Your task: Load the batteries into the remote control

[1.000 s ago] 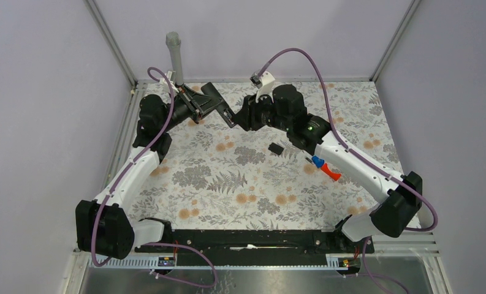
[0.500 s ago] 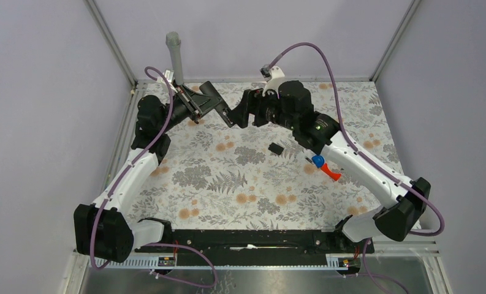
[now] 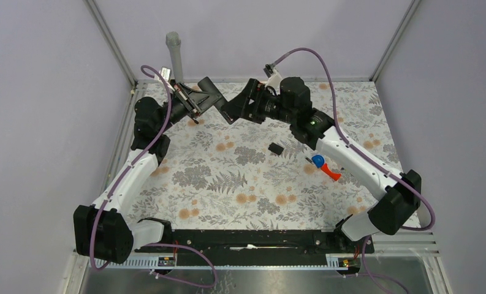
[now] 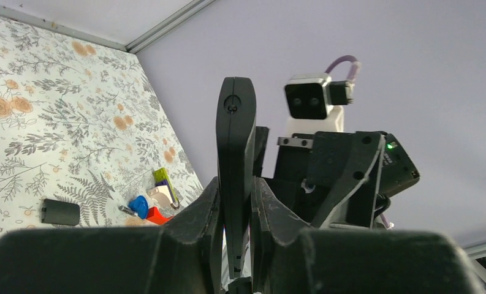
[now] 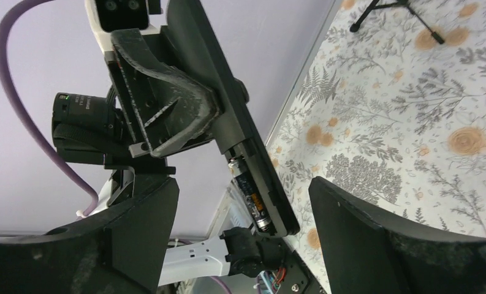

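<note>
The left end effector (image 4: 235, 205) pinched the remote control (image 4: 234, 135) and held it up above the far side of the bench (image 3: 228, 184). Its open compartment faced the right arm, likely so a battery could be pushed in. One battery (image 5: 253, 201) lay in that compartment; whether the slot above it was filled I could not tell. The right end effector (image 3: 233, 111) hovered just beside the remote, fingers spread, holding nothing. A short black piece (image 3: 276, 148), perhaps the cover, and red-and-blue toy pieces (image 3: 323, 166) lay well apart on the bench, blocking nothing.
</note>
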You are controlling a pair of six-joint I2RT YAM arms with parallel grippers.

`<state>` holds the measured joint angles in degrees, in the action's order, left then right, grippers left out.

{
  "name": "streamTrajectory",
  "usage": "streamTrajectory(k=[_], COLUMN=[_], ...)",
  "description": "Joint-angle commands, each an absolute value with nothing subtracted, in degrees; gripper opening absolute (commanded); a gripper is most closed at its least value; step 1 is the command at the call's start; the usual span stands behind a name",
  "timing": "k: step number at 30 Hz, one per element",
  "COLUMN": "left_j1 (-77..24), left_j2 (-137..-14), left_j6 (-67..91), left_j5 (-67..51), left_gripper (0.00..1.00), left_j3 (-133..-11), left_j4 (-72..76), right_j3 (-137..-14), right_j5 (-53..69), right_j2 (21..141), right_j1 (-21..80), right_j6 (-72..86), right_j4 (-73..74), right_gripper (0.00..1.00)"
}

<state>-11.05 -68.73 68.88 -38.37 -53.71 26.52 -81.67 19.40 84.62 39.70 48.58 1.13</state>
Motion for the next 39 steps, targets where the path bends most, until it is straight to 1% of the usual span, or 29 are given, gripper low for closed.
streamTrajectory(k=[1,4,8,15,23,27,29,31,32,37,39], left_j1=[-10.8,-10.8,-10.8,-10.8,-10.8,-10.8,-10.8,-10.7,-10.8,-10.7,-10.7], left_j2=[-66.8,-66.8,-66.5,-66.4,-66.0,-65.9,-65.9,-66.0,-66.0,-65.8,-65.7], left_j6=[69.9,70.4,70.7,72.3,72.9,73.8,74.1,74.1,74.1,72.5,71.0], left_j5=[-39.2,-39.3,-39.5,-39.8,-39.9,-40.0,-40.1,-40.0,-39.9,-39.5,-39.2], left_gripper=[0.00,0.00,0.00,0.00,0.00,0.00,0.00,0.00,0.00,0.00,0.00], left_j3=[-53.1,-52.9,-52.7,-51.8,-51.4,-51.2,-51.2,-51.3,-51.3,-51.2,-51.3], left_j4=[32.6,33.3,34.0,36.9,38.2,39.6,40.0,40.0,39.9,37.9,36.2], right_j3=[-81.1,-80.8,-78.8,-77.7,-76.8,-75.5,-75.3,-75.4,-75.5,-75.0,-74.9], right_j5=[25.0,25.3,26.3,27.5,27.9,28.6,29.0,29.4,29.6,30.3,30.7], right_j2=[86.0,86.4,86.4,87.2,87.5,87.5,87.6,87.7,87.7,85.8,84.4], right_j1=[39.7,39.7,39.7,39.6,39.5,39.4,39.3,39.2,39.1,37.7,36.7], right_j6=[54.6,55.8,58.9,62.3,63.2,64.2,64.6,64.8,64.8,63.0,60.4], right_j4=[-5.3,-5.5,-9.3,-11.9,-12.8,-14.5,-15.0,-15.6,-15.8,-18.9,-19.4], right_gripper=[0.83,0.75,0.66,0.55,0.44,0.34,0.33,0.36,0.40,0.77,0.85])
